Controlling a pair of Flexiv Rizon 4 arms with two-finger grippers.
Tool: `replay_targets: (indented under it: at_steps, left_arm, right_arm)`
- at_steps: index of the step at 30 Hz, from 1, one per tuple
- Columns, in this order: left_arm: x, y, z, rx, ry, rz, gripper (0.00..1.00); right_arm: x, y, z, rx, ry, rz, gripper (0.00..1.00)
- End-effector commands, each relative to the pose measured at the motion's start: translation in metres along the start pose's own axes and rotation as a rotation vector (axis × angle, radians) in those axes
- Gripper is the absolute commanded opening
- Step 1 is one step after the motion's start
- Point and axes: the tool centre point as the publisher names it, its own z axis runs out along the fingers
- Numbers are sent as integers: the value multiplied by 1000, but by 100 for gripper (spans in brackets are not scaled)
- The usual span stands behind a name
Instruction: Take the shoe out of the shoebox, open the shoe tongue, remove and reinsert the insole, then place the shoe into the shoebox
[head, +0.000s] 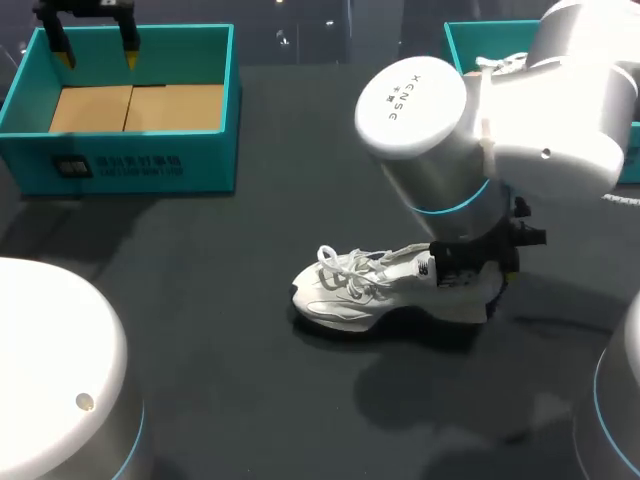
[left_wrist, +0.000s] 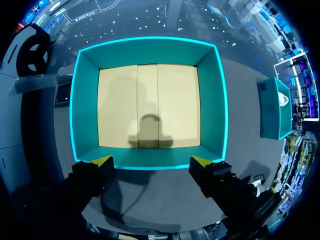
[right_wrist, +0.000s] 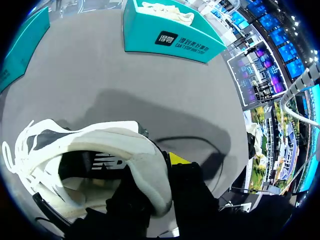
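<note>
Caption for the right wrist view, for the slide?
Right tool grips the heel collar of the white shoe above the dark table.

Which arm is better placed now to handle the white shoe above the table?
Right: the right pincer holds the white sneaker by its heel, while the left pincer hangs open above the empty teal shoebox, far from it.

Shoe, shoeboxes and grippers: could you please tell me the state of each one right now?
shoe: upright above the table, outside both boxes
left shoebox: open, empty
right shoebox: open, something white inside
left gripper: open, over the left shoebox
right gripper: shut on the shoe's heel
</note>
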Motion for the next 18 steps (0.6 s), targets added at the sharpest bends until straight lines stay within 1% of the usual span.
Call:
replay_targets:
  at_steps: [1,9,18]
  left_arm:
    - [0,1,0,1,1,0,100]
    - [0,1,0,1,1,0,100]
    - [0,1,0,1,1,0,100]
  right_arm:
    - [28,-3,6,9,-70,-13,0]
    - [34,-12,17,35,-69,-27,0]
    - [36,-14,22,47,-65,-35,0]
